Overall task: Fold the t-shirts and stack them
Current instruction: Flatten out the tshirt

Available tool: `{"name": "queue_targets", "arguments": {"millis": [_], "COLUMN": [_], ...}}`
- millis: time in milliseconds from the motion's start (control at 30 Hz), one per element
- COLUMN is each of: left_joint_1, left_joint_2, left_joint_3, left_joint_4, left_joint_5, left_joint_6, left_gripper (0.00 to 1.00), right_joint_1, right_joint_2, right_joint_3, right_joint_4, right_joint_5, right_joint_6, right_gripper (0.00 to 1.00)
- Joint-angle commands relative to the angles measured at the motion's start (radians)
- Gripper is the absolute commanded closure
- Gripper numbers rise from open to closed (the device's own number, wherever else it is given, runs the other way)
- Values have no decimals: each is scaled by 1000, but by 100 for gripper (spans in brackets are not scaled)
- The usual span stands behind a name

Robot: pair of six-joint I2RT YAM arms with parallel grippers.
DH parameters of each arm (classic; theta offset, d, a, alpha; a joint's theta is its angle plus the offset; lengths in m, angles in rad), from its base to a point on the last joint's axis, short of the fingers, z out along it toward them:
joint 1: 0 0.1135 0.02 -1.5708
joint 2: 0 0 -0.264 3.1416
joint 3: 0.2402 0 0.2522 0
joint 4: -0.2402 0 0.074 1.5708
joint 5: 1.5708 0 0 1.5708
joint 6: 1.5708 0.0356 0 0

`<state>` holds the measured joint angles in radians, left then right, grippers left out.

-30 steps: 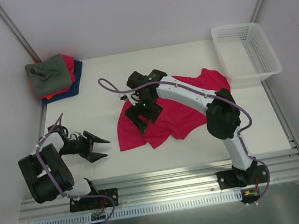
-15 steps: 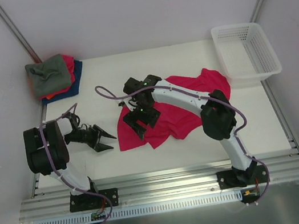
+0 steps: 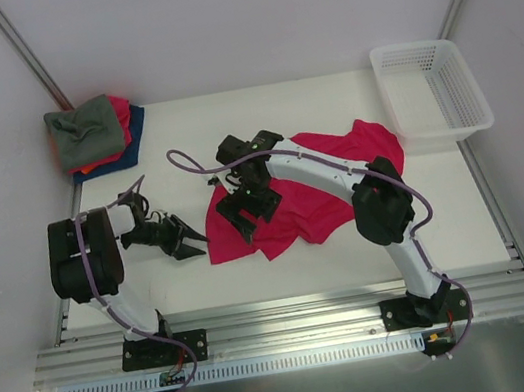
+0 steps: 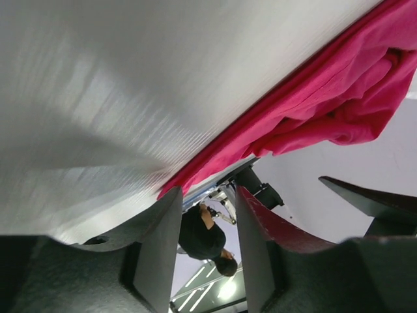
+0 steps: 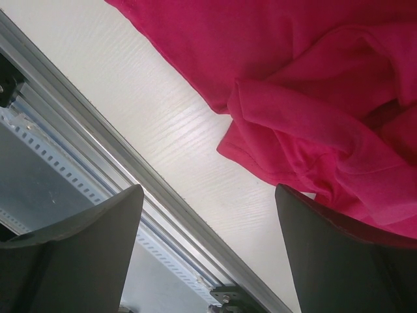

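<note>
A crimson-red t-shirt (image 3: pixel 317 191) lies rumpled and partly spread in the middle of the table. My left gripper (image 3: pixel 195 241) lies low on the table with its tips right at the shirt's left edge. In the left wrist view the jaws of the left gripper (image 4: pixel 208 191) stand narrowly apart with nothing between them, and the red t-shirt (image 4: pixel 339 98) lies just ahead. My right gripper (image 3: pixel 244 209) hovers over the shirt's left part. In the right wrist view the right gripper (image 5: pixel 207 190) is wide open and empty above the red t-shirt (image 5: pixel 313 78).
A stack of folded shirts sits at the back left corner, the grey-green one (image 3: pixel 85 133) on top of a red and a dark blue one (image 3: pixel 134 147). A white lattice basket (image 3: pixel 431 90) stands at the back right. The table's metal front rail (image 5: pixel 78 130) runs below the right gripper.
My left gripper has moved slightly right to the red shirt's left edge, and its jaws have narrowed. The right gripper has barely moved over the shirt.
</note>
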<state>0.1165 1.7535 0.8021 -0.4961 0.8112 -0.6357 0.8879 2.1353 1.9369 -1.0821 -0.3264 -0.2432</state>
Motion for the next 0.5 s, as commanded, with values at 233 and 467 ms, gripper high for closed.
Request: {"name": "queue_targets", "arguments": {"millis": [233,467], "left_joint_1": [-47,-47], "left_joint_2": [-179,-189], "left_joint_3": [-141,-143], "left_joint_4": [-73,-44], "left_joint_5": [-225,-299], "left_joint_6": [70,103], "left_gripper": [60,60], "right_joint_1": [0,0], "right_joint_2": [-12,-15], "right_joint_3": [63,62], "right_joint_4": [-16,-10], "right_joint_5": [6,3], "right_joint_6": [24,24], "right_gripper": [12,11]}}
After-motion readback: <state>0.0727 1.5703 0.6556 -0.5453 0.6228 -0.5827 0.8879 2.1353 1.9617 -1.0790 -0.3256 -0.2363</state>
